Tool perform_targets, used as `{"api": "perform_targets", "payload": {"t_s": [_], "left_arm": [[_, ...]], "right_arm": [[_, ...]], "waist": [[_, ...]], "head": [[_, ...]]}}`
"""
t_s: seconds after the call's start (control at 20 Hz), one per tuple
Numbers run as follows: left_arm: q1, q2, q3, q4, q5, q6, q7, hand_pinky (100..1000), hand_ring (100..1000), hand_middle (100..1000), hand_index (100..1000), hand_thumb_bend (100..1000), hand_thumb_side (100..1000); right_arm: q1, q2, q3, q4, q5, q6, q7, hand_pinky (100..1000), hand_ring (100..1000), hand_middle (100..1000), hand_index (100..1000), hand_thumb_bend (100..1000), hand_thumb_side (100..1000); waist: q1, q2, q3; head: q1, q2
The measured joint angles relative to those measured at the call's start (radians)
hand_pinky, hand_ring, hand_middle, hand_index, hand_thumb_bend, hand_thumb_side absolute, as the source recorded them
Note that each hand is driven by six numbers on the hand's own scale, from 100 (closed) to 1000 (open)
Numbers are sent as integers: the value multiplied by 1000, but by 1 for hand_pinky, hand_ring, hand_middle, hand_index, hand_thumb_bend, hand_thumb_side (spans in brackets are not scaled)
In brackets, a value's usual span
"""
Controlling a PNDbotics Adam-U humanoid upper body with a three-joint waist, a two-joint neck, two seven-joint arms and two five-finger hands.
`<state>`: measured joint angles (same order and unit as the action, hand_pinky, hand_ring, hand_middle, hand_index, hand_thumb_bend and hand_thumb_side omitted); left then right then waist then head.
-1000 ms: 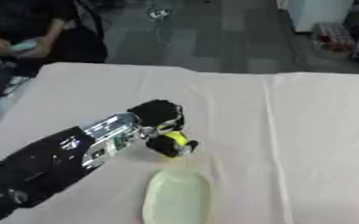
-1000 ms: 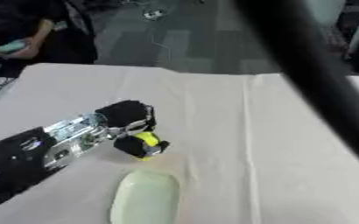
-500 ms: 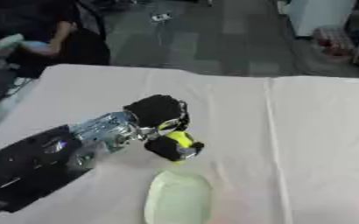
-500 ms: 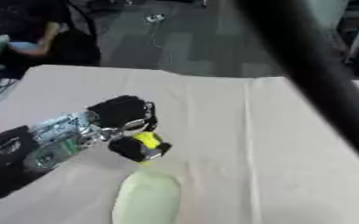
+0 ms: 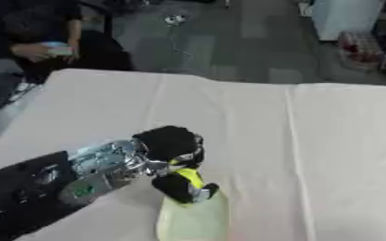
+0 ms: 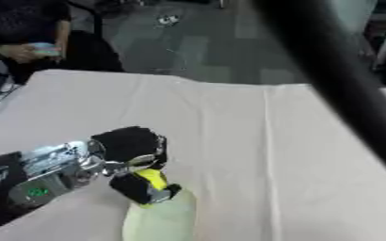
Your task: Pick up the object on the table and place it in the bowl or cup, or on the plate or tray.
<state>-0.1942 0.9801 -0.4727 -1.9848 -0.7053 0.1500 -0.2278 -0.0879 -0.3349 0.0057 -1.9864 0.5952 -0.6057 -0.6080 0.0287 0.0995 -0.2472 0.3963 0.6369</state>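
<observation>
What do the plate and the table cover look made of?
Plate: likely plastic or melamine, going by its pale yellow-green, smooth, even matte surface. Table cover: looks like cream cloth, with long crease lines running down it and no shine.

Both views come from the robot's head, looking down and forward across the desk (image 5: pixel 311 141) toward the grey floor (image 5: pixel 229 42) beyond its far edge. They sit side by side, so they share nearly the whole scene: the cloth-covered top, the left hand (image 5: pixel 170 143) reaching in from the lower left, and the pale plate (image 5: pixel 195 221) at the bottom edge, close under the camera. Only the right eye view has a dark blurred bar (image 6: pixel 336 80) slanting very near its lens.
</observation>
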Motion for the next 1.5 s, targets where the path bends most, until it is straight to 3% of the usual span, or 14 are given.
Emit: {"api": "perform_targets", "payload": {"t_s": [0.25,0.35,0.4,0.45,0.5,0.55,0.6,0.8,1.0,1.1,1.15,1.2,1.5], "left_arm": [[20,4,-29,-2,-5,-13,11,100,100,100,233,152,790],[27,4,-41,-2,-2,-16,9,100,100,100,296,130,822],[30,4,-46,-2,2,-17,4,212,204,292,447,169,893],[33,5,-50,-2,3,-17,-6,151,121,224,403,143,879],[38,5,-56,-2,3,-18,-25,496,574,573,645,416,851],[41,8,-60,-2,0,-19,-52,452,522,533,618,379,852],[45,12,-64,-2,-7,-20,-83,640,748,718,722,509,872],[45,14,-64,-2,-38,-21,-181,713,820,788,757,562,887],[47,13,-38,-2,-50,-21,-175,720,819,792,754,554,906],[55,12,-7,-2,-52,-28,-122,734,822,794,749,544,923],[57,12,10,-2,-59,-35,-86,740,824,795,746,479,994],[60,13,31,-2,-68,-45,-44,746,824,795,743,530,942],[140,42,143,-2,-133,-99,173,743,808,785,737,511,957]], "right_arm": [[0,0,0,0,-1,0,0,373,330,293,440,503,642],[0,0,0,0,-1,0,0,373,330,293,441,504,643],[0,0,0,0,-2,0,0,373,330,293,441,503,644],[0,0,0,0,-3,0,0,373,330,293,441,504,644],[0,0,0,0,-4,0,0,372,330,294,442,501,645],[0,0,0,0,-5,0,0,372,330,294,442,501,645],[0,0,0,0,-6,0,0,372,330,294,443,500,647],[0,0,0,0,-11,0,0,371,330,295,443,496,650],[1,0,1,0,-14,0,0,371,330,295,444,496,650],[3,0,1,0,-14,0,0,371,330,295,443,495,648],[6,0,1,0,-13,0,0,371,330,294,442,503,645],[10,0,1,0,-12,0,0,371,330,294,441,492,645],[33,15,2,0,21,0,0,371,330,293,439,490,641]], "waist": [[0,0,-1],[0,0,-2],[0,0,-3],[0,0,-3],[0,0,-3],[0,-1,-3],[0,-1,-3],[0,-2,-3],[0,-3,4],[0,-4,10],[-1,-6,14],[-1,-8,17],[-4,-15,50]], "head": [[0,0],[0,0],[0,0],[0,1],[0,1],[0,1],[0,1],[0,1],[0,1],[0,1],[0,1],[0,1],[-32,-2]]}}
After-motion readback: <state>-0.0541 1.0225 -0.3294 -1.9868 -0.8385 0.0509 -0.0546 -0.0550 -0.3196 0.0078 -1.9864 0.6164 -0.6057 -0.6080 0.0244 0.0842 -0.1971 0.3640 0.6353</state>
